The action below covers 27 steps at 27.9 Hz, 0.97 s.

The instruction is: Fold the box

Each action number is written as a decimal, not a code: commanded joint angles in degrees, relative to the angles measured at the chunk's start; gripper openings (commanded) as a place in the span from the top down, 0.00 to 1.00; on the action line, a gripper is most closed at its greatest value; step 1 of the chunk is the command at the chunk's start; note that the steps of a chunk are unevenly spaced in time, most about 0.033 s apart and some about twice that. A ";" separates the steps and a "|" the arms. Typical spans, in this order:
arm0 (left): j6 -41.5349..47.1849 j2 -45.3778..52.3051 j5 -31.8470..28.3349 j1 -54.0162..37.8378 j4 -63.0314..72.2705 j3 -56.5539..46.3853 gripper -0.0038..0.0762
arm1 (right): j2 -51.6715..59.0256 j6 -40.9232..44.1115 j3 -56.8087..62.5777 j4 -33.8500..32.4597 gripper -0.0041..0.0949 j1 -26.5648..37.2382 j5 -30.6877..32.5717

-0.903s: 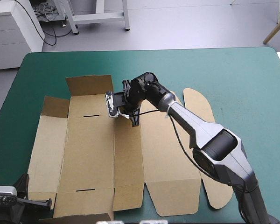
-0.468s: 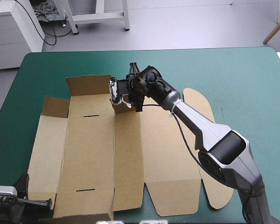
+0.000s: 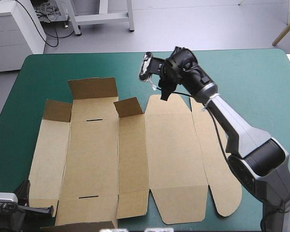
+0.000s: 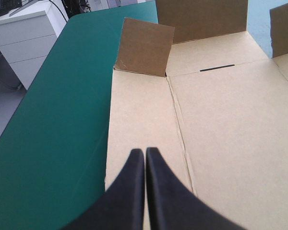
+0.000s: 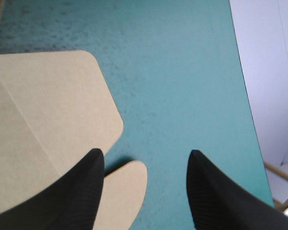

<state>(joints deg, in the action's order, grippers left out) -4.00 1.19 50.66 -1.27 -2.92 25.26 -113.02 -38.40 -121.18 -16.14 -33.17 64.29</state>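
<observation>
The brown box (image 3: 130, 159) lies as a flat cut sheet on the teal-green cover. Three small flaps stand raised along its far side; the middle-right flap (image 3: 128, 106) tilts up. My right gripper (image 3: 163, 92) hovers over the sheet's far edge, to the right of that flap. In the right wrist view it (image 5: 145, 155) is open and holds nothing, with rounded box tabs (image 5: 48, 120) and cover under it. My left gripper (image 4: 145, 154) is shut and rests low over the box's near-left panel (image 4: 144, 124). A raised corner flap (image 4: 145, 47) stands ahead of it.
A white cabinet (image 3: 14, 29) stands beyond the table's far-left corner. Teal-green cover (image 3: 261, 96) shows to the right of the box and along the far edge. The box's rounded tab (image 3: 227, 193) reaches toward the near right.
My right gripper has let go of the middle-right flap after lifting it. It rose and moved right toward the far edge. The flap stays tilted up. The left arm has not moved.
</observation>
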 commanded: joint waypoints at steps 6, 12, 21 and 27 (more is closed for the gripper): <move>0.68 0.52 -4.33 0.20 -0.07 1.20 0.96 | 10.79 18.30 0.71 -0.70 0.69 10.11 4.79; 0.68 0.52 -4.33 0.20 -0.07 1.20 0.96 | 20.79 24.08 12.03 -1.48 0.93 13.65 4.79; 0.68 0.52 -4.33 0.20 -0.07 1.20 0.96 | 40.51 34.92 37.06 -0.18 0.98 21.15 4.79; 0.68 0.52 -4.33 0.20 0.21 1.20 0.96 | 59.71 35.96 59.20 4.79 0.98 26.59 4.42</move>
<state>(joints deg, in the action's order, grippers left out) -4.00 1.19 50.66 -1.27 -2.92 25.26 -59.11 -2.65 -66.72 -12.57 -7.75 70.75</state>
